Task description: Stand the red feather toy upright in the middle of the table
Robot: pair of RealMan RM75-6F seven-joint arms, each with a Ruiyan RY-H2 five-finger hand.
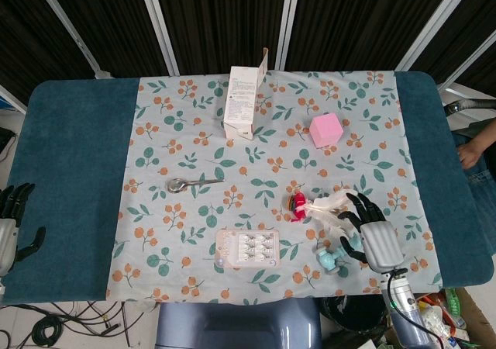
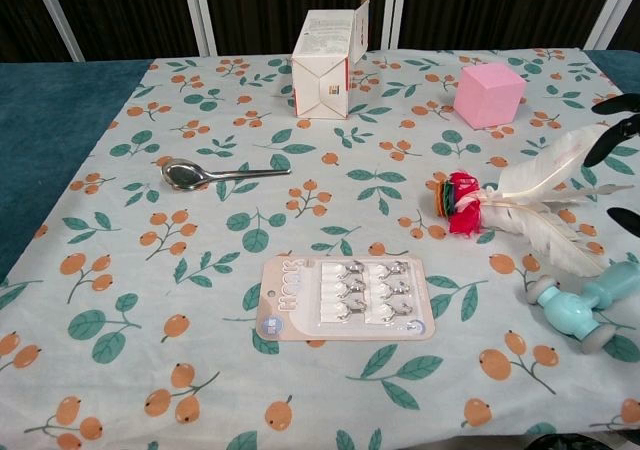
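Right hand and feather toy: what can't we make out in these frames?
- Right hand: chest view's right edge cuts off all but its dark fingertips.
- Contact with the feather toy: head view, fingers overlap the feathers, touch unclear.
- Hook card print: too small.
- Left hand: head view, cropped at left edge.

spoon (image 1: 193,184) left of toy (image 1: 319,207) (lying)
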